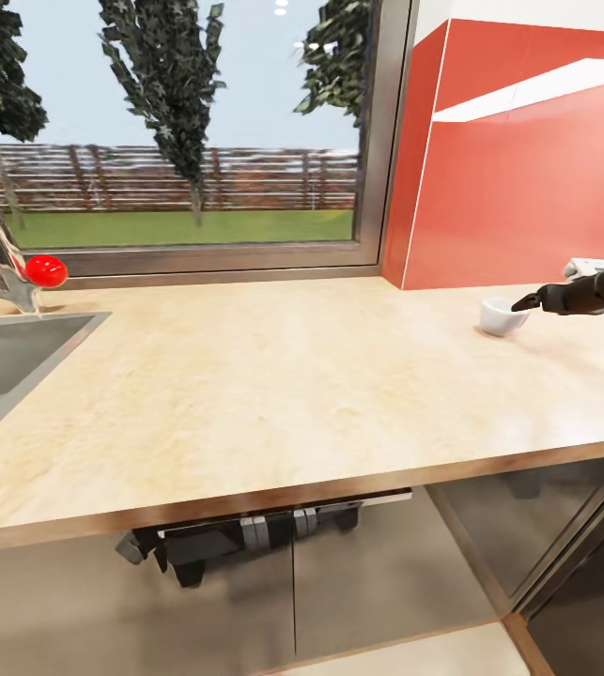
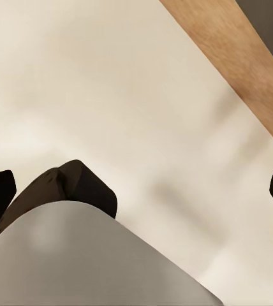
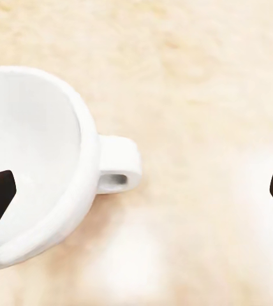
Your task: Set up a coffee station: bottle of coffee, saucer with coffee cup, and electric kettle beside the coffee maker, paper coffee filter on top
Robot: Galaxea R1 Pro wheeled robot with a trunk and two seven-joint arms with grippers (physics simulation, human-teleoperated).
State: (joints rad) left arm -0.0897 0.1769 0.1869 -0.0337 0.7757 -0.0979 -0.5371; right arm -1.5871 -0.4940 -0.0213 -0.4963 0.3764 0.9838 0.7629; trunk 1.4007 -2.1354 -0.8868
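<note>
The coffee cup (image 1: 501, 316), small and white, stands upright directly on the light-wood countertop (image 1: 292, 394) at the far right. My right gripper (image 1: 526, 302) reaches in from the right edge, its tip just beside the cup's rim. In the right wrist view the cup (image 3: 34, 166) lies under one fingertip, its handle (image 3: 118, 171) points into the gap, and the right gripper (image 3: 136, 194) is open wide around the handle side, with bare countertop (image 3: 206, 76) beyond. My left gripper (image 2: 136, 191) is open with nothing in it, hanging low; the left arm (image 1: 245, 535) shows beneath the counter's front edge.
A steel sink (image 1: 1, 366) and a faucet with a red knob (image 1: 45, 270) sit at the left. A window runs along the back, with a red wall panel (image 1: 527, 169) at the right. Grey glossy cabinet fronts (image 1: 367, 582) lie below the worktop.
</note>
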